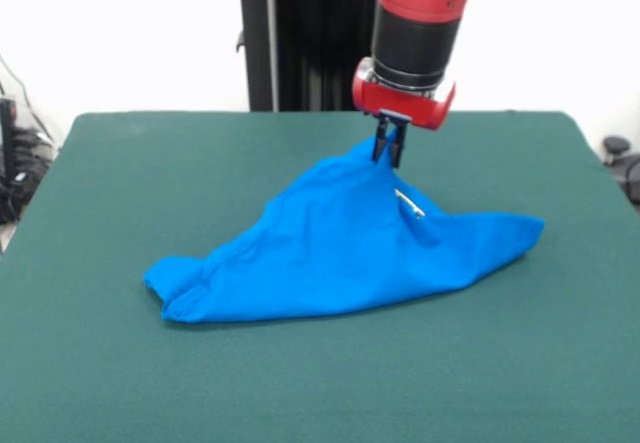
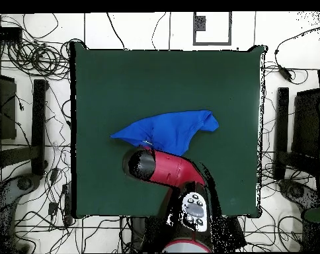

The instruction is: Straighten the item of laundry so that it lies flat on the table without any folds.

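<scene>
Fingers (image 1: 396,145) of the gripper (image 1: 389,149) are pinching a peak of the bunched blue shirt (image 1: 340,248), which is trailing left to a rolled corner at mid-table (image 1: 100,363); drawing the pinched edge rightward, low and slow, looks the best way to flatten folds.

The arm (image 1: 420,13) is glossy red with a black cylindrical band, ending in a red collar. Below it sits a small black claw (image 1: 389,148). From overhead, a grey button panel (image 2: 196,210) marks its base.
</scene>
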Robot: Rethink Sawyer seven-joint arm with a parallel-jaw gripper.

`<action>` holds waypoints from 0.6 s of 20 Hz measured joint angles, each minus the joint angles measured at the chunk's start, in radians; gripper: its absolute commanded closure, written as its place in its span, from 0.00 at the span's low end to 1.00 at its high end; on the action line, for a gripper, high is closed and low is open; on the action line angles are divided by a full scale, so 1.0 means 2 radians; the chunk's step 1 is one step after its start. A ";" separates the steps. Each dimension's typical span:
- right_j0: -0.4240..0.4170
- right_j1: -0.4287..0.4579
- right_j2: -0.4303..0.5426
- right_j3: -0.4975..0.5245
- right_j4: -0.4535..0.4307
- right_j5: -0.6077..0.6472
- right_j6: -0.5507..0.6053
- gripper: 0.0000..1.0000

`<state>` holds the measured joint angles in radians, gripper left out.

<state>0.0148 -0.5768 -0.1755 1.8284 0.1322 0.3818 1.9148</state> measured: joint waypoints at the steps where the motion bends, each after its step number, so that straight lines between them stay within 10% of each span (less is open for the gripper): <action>1: 0.000 0.000 0.000 -0.002 0.000 0.004 0.000 1.00; 12: 0.000 -0.002 0.000 -0.019 0.000 0.029 0.000 1.00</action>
<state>0.0157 -0.5812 -0.1755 1.7909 0.1320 0.4404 1.9148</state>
